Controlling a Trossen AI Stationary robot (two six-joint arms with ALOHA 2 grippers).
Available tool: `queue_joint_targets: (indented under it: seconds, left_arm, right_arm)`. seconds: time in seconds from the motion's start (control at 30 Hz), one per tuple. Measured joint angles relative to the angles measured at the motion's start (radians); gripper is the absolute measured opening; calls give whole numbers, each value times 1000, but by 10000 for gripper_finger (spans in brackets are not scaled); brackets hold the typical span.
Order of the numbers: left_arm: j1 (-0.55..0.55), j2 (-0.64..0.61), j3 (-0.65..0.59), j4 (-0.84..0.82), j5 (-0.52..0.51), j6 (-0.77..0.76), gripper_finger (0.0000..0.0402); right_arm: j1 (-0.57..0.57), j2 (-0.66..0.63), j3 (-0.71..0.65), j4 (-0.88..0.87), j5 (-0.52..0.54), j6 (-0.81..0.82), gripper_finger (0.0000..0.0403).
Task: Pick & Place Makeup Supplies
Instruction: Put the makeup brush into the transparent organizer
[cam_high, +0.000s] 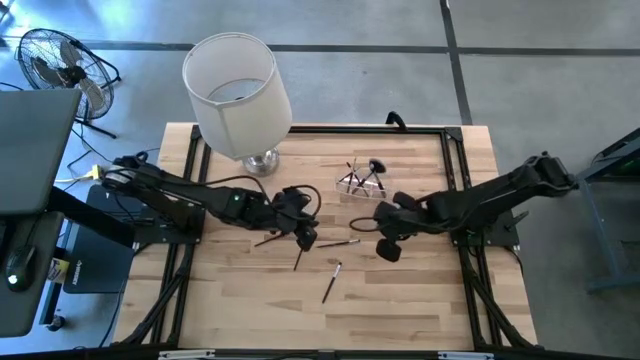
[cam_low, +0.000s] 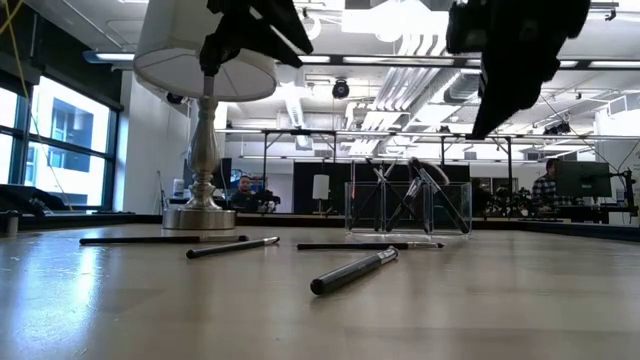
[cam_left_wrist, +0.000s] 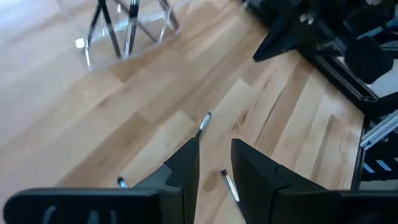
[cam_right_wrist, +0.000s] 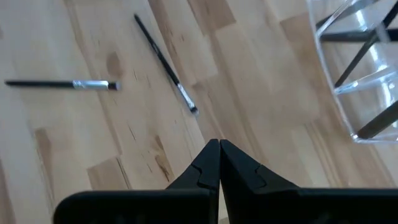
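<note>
Lying flat on the wooden counter (cam_high: 250, 300) are approx four loose makeup supplies: a brush (cam_high: 331, 282) nearest the front edge, a pencil (cam_high: 299, 259) just behind it, a dark stick (cam_high: 268, 239) by the left arm & a thin brush (cam_high: 338, 241) mid-counter betw the arms; several more already stand crossed in the clear holder (cam_high: 362, 185) toward the back, near the lamp (cam_high: 238, 95). Left pincer (cam_high: 303, 236) hovers over the loose ones w/ fingers (cam_left_wrist: 186, 163) spread a little, nothing betw them. Right pincer (cam_high: 388, 247) hangs above the counter just in front of the holder, fingertips pressed together, empty. Judging by looks, these are light, stiff, thin sticks w/ smooth handles & some w/ silver ferrules, prob prone to rolling or skidding when nudged; bristle ends soft, so avoid squeezing there. Best hold is likely mid-handle, jaws set across the shaft & lowered close to the wood, since each lies very low
</note>
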Motion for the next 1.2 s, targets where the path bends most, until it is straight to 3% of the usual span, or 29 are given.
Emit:
queue_joint_targets:
  seconds: [0.43,0.73,0.97,1.2]
  left_arm:
    - [-113,147,-3,48,17,-171,91]
    - [-150,244,55,75,58,-183,91]
    - [-149,340,207,-62,67,-1,92]
    - [-148,370,246,-105,71,169,92]
  right_arm:
    - [18,113,0,29,-1,-44,20]
    - [52,128,-4,166,13,-181,79]
    - [87,127,-202,429,13,-245,122]
    - [93,130,-443,840,2,-285,131]
